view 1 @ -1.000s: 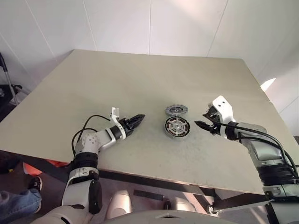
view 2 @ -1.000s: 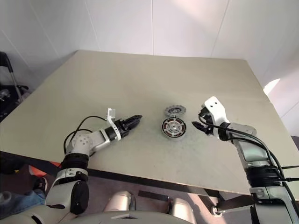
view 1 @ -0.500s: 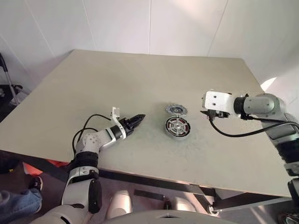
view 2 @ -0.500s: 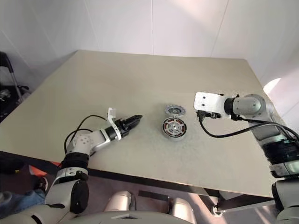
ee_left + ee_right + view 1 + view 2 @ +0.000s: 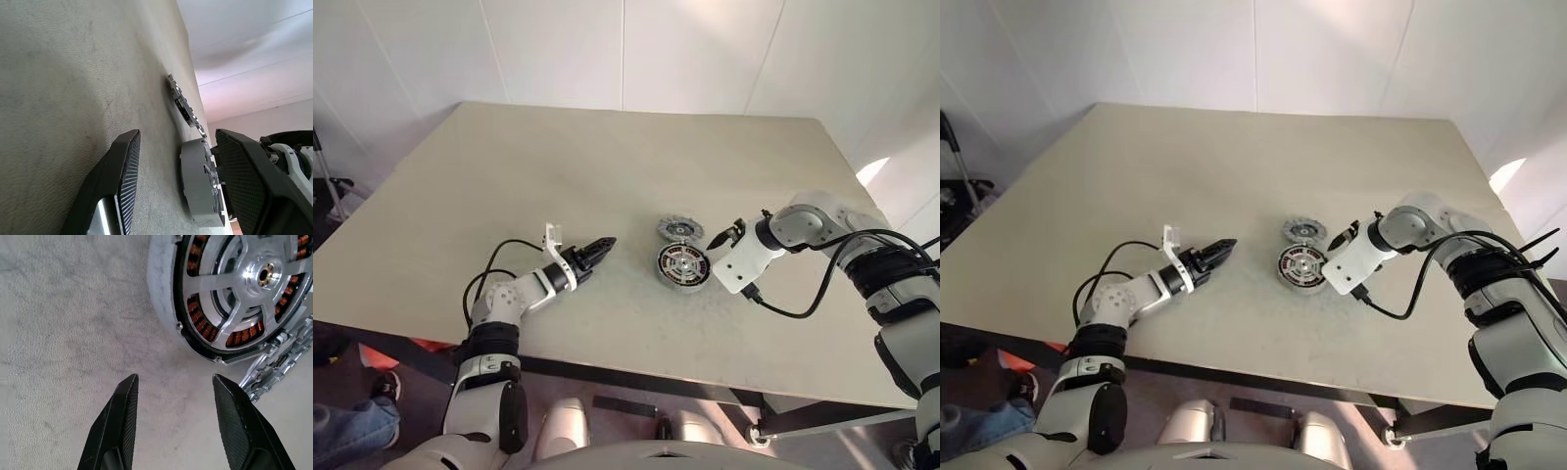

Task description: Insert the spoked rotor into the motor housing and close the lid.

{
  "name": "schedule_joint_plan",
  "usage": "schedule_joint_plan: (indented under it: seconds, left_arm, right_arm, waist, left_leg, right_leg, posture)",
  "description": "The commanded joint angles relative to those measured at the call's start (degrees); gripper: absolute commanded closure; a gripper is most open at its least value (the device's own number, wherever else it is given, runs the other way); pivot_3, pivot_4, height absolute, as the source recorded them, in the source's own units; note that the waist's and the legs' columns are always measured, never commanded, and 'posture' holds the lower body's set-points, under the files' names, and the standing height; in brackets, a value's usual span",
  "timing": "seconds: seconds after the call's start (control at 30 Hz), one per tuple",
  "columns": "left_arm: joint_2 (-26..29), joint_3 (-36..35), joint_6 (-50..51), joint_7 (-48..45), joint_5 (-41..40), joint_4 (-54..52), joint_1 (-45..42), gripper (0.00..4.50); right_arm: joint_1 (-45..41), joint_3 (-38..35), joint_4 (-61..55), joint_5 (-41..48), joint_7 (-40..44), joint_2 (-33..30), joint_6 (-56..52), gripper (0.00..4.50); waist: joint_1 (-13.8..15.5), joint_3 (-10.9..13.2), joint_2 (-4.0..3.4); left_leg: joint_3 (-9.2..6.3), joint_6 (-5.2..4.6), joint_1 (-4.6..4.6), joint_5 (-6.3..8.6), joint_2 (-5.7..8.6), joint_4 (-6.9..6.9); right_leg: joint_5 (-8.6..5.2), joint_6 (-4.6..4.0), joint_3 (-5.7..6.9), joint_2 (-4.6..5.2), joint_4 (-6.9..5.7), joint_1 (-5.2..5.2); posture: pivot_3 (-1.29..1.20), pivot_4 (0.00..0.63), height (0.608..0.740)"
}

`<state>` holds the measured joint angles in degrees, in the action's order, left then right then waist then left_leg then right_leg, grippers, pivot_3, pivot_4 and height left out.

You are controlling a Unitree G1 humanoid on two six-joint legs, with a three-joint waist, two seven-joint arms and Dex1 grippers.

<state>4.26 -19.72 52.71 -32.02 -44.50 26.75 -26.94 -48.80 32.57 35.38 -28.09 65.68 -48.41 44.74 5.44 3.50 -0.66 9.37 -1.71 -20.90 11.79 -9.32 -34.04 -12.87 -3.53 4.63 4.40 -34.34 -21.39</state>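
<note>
Since one second ago: right gripper (image 5: 171, 423) has swung in from the right side of the table and rolled over; it now points down at the tabletop just beside the parts. Left gripper (image 5: 599, 247) unchanged, resting low over the beige table (image 5: 607, 166), pointing toward the parts, well apart from them.

Hands: right fingers spread, nothing between them, bare table seen through the gap in the right wrist view. Left fingers (image 5: 124, 181) likewise parted and empty.

Parts: round motor housing with dark outer ring, copper windings and silvery spoked centre (image 5: 234, 289) lies flat near mid-table. A spoked silvery piece already sits over the windings; whether this is the spoked rotor seated inside, I cannot tell for certain. No separate black-rimmed wheel seen on the table. Shiny silver openwork metal lid (image 5: 680, 230) lies just behind the housing, edge touching or nearly touching it (image 5: 279, 362).

Judgement: next step is probably picking up the lid.

Risks:
- Lid is thin and lies tilted, near edge raised; fingers descending from above may scrape the table and skid it away.
- Lid so close to housing: one finger could land on the housing rim and shove it.
- Lid set down tilted or off-centre would not seat.
</note>
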Motion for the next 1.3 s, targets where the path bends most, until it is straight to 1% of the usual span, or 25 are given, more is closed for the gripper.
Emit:
schedule_joint_plan:
  seconds: [0.03,0.27,0.47,0.67,1.2,1.3]
  left_arm:
    - [0.17,-0.48,-0.25,1.34,0.33,0.08,1.21,1.88]
    - [-0.1,-0.2,-0.52,1.77,0.24,0.19,1.52,1.88]
    - [-0.35,0.56,-0.45,1.73,0.6,0.3,1.96,1.88]
    - [-0.42,0.35,-0.43,2.11,0.43,-0.22,2.41,1.88]
    - [-0.53,0.15,-0.59,2.67,0.11,-1.05,3.01,1.88]
    - [-0.43,0.1,-0.69,2.59,0.14,-0.91,3.11,1.88]
  right_arm:
    - [-1.0,-0.99,-2.07,2.29,1.45,0.31,1.2,1.83]
    - [-1.48,-2.32,-3.92,3.91,1.93,0.94,-0.07,1.83]
    - [-3.69,-2.61,-3.23,3.3,0.44,3.17,-1.29,1.83]
    - [-2.62,-1.57,-3.79,3.68,0.77,4.83,-1.25,1.83]
    - [-1.71,0.78,3.45,-1.56,-1.53,6.64,1.84,1.83]
    - [-1.25,0.98,3.69,-1.31,-0.78,6.2,2.61,2.43]
  waist:
    - [-0.2,0.01,0.01]
    - [-1.21,0.04,0.06]
    - [-1.39,0.04,0.05]
    - [-1.43,0.05,0.09]
    - [-1.51,0.05,0.09]
    - [-1.51,0.05,0.1]
  left_leg:
    - [0.0,-0.01,-0.06,0.04,-0.02,-0.16]
    - [0.01,0.22,0.28,0.12,-0.03,-0.31]
    - [0.01,0.07,0.23,0.04,-0.03,-0.31]
    - [0.01,0.07,0.22,0.04,-0.02,-0.31]
    - [0.02,0.1,0.2,0.06,-0.04,-0.3]
    - [0.01,0.12,0.24,0.08,-0.04,-0.3]
  right_leg:
    - [-0.01,0.0,0.0,0.0,-0.13,-0.06]
    - [-0.01,0.0,-0.04,0.01,-0.39,0.18]
    - [0.0,-0.01,-0.04,0.01,-0.39,0.15]
    - [0.0,0.0,-0.05,0.01,-0.37,0.15]
    - [-0.01,-0.01,-0.05,0.01,-0.36,0.13]
    - [-0.01,0.0,-0.05,0.01,-0.35,0.16]
  posture:
    - [0.0,0.0,0.74]
    - [0.0,0.0,0.74]
    - [0.0,0.0,0.74]
    - [0.0,0.0,0.74]
    - [0.0,0.0,0.74]
    - [0.0,0.0,0.74]
